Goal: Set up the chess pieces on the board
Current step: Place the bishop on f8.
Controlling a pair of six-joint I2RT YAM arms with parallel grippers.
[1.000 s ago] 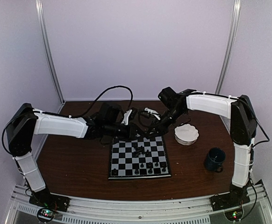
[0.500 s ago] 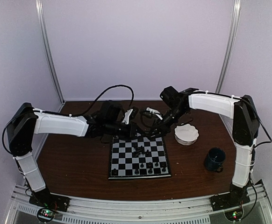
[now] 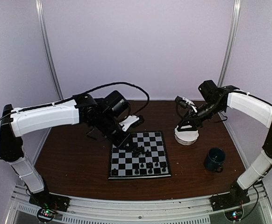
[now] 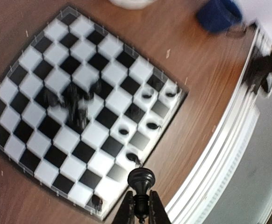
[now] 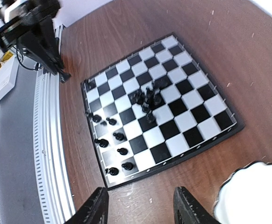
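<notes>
The board (image 3: 140, 164) lies mid-table, with a heap of black chess pieces (image 3: 139, 150) near its middle and several more (image 3: 149, 171) standing along its near rows. My left gripper (image 3: 123, 142) hangs over the board's left far corner. In the left wrist view it (image 4: 141, 211) is shut on the stem of a black chess piece (image 4: 141, 178). The board (image 4: 111, 72) is below it there. My right gripper (image 3: 182, 125) hovers above the white bowl, off the board's right side. In its wrist view it (image 5: 139, 211) is open and empty, beside the board (image 5: 192, 114).
A white scalloped bowl (image 3: 186, 136) stands right of the board, also in the right wrist view (image 5: 254, 196). A dark blue mug (image 3: 214, 159) sits nearer on the right. The metal rail (image 5: 47, 154) runs along the table's near edge.
The two grippers were together at the board's far edge. The right one has opened and drawn back right over the bowl. The left arm has swung to the board's left corner with the piece.
</notes>
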